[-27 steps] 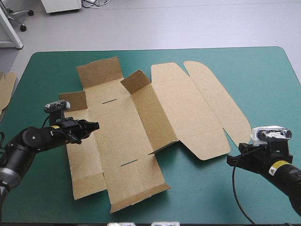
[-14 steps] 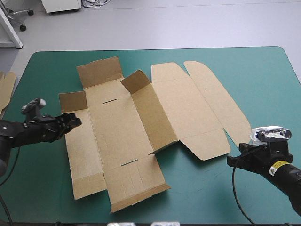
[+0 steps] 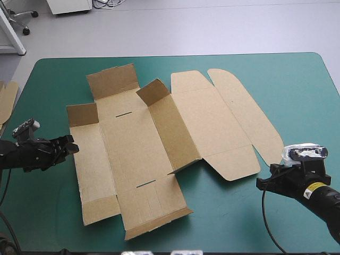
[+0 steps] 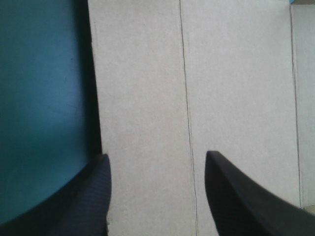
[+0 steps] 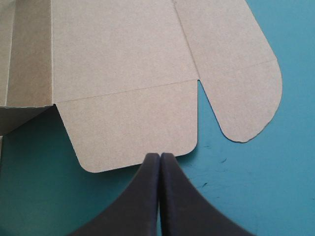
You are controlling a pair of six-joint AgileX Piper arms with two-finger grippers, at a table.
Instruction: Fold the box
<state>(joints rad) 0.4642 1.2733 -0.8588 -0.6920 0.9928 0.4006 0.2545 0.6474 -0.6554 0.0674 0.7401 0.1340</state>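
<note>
We see the brown box (image 3: 133,154) lying mostly flat across the middle of the table (image 3: 303,90), with one long wall and two far flaps raised. Our left jaws stand released at the box's left edge. Our right jaws are clenched on nothing, just beside a rounded near flap. Bare teal-green cover lies open to the right and along the near side. More board (image 3: 6,101) shows at the table's left edge.

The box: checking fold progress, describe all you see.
The box, a sheet of brown board, lies mostly flat on the teal-green cover. One long wall and the far flaps stand raised; the lid lies flat. The open left gripper is at its left edge, the shut right gripper at a lid flap.
</note>
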